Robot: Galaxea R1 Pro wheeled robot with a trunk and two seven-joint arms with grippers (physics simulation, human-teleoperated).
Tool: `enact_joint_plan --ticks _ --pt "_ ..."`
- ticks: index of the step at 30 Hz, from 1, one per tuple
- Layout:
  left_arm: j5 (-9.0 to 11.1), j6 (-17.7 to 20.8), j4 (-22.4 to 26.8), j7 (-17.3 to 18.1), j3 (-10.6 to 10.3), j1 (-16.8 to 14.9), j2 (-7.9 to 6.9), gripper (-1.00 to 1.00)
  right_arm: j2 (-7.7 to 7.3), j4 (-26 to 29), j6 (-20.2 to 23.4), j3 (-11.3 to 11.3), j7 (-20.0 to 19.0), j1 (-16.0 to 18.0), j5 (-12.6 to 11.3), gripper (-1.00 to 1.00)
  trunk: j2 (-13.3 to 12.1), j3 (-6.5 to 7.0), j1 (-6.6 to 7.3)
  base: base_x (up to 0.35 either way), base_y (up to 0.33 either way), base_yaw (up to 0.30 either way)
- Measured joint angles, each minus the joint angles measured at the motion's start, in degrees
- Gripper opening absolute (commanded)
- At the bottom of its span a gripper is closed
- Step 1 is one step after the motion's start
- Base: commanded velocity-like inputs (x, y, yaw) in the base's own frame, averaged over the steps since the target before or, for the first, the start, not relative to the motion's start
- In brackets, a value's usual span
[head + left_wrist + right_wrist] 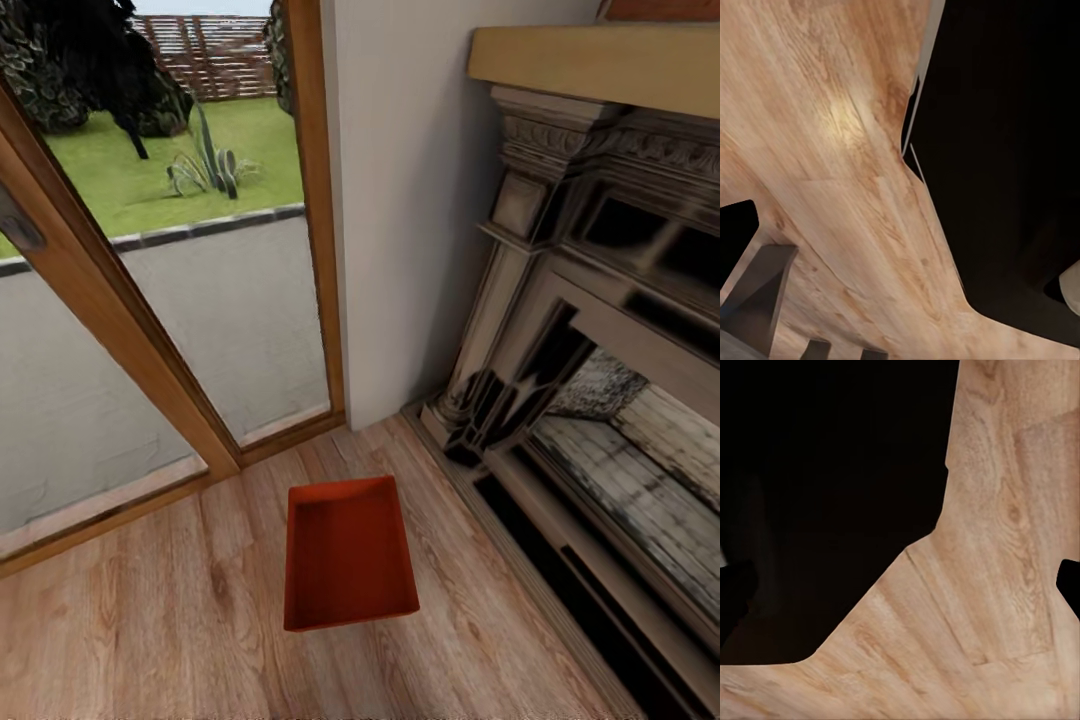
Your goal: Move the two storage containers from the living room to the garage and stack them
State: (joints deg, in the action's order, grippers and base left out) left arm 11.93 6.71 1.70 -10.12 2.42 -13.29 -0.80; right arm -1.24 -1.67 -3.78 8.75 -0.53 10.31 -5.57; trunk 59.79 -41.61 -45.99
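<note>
1. Sitting on the light wood plank floor [150, 620] of the living room: one orange-red storage container [345, 553], open side up, nothing inside it.
2. Lying in the corner area, near the wood-framed glass doors [170, 300] on one side and near the fireplace [600, 350] on the other, touching neither.
3. Standing between doors and fireplace, behind the container: a plain white wall [410, 200].
4. Showing through the glass: a paved strip, a green lawn, a spiky plant [205, 165] and a slatted fence [215, 50].
5. Capping the fireplace: a pale wooden mantel [590, 60], with a brick-lined firebox below.
6. Looking down from the left wrist view: wood planks [832, 150] beside a large dark shape of the robot's body; fingers of the left pincer not made out, so cannot tell whether apart or together.
7. Looking down from the right wrist view: wood planks [997, 547] and a black mass; state of the right pincer likewise impossible to tell.
</note>
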Motion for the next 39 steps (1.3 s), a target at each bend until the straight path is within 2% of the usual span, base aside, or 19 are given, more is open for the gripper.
enact_joint_plan --ticks 6,27,39 --pt "0.0 -0.01 0.0 0.0 0.0 0.0 0.0 1.0 -0.39 0.03 -0.06 0.07 -0.02 0.0 0.19 1.0 0.0 -0.56 0.0 0.0 0.0 0.0" --pt "0.66 0.0 -0.49 0.0 0.13 0.0 0.38 1.0 -0.13 0.0 -0.22 0.08 0.01 0.0 -0.14 1.0 0.0 -2.5 0.0 0.0 0.0 0.0" --pt "0.76 0.01 -0.51 0.0 0.16 0.0 0.31 1.0 -0.09 0.0 -0.43 -0.01 0.47 0.0 -0.18 1.0 0.0 -2.66 0.0 0.0 0.0 0.074"
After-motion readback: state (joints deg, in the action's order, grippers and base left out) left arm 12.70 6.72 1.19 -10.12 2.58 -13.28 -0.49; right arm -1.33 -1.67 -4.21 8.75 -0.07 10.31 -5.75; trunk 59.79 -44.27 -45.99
